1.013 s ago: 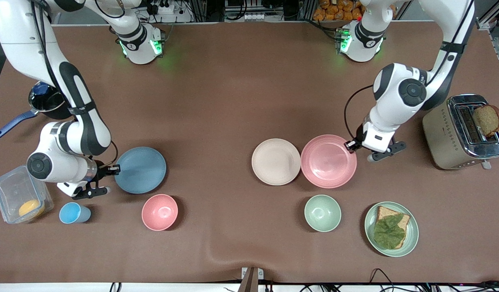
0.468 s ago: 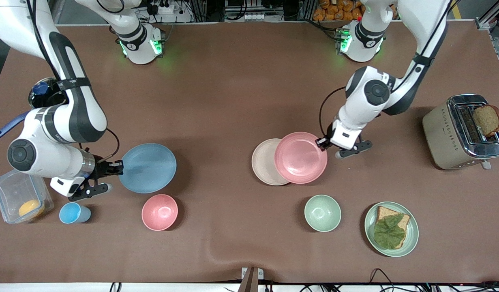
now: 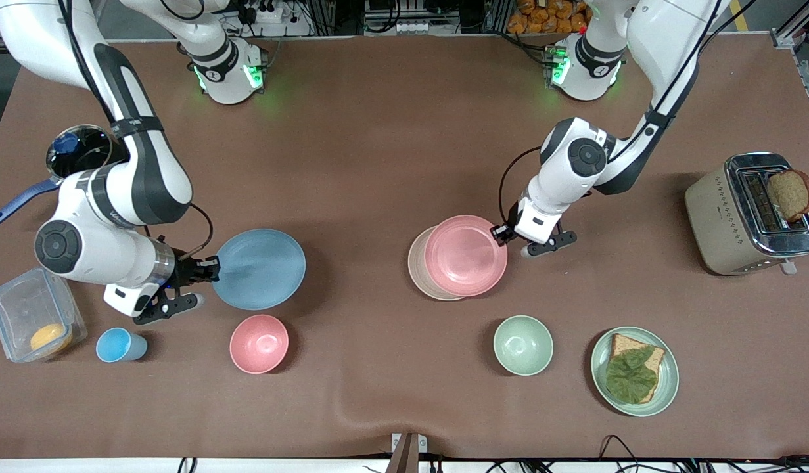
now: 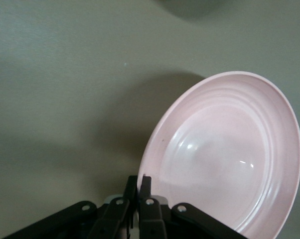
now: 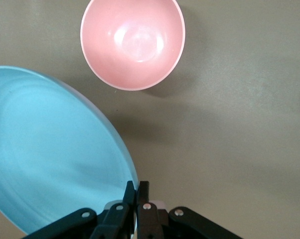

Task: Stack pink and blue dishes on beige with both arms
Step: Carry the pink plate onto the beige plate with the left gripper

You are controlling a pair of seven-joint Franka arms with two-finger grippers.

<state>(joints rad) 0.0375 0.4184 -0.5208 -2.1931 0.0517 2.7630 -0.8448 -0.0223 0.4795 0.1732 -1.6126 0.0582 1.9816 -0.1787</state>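
Front view: my left gripper (image 3: 499, 231) carries the pink plate (image 3: 465, 255) over the beige plate (image 3: 418, 270), centre-right – next, centre and lower it. My right gripper (image 3: 210, 265) holds the blue plate (image 3: 259, 268) aloft, centre-left.

Left wrist view: fingers (image 4: 145, 191) pinch the pink rim, bottom centre.

Right wrist view: fingers (image 5: 142, 191) pinch the blue rim – bottom centre.

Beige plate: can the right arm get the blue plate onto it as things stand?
Probably not yet. The pink plate, held by the left tool, hangs over the beige plate; the right tool holds the blue plate.
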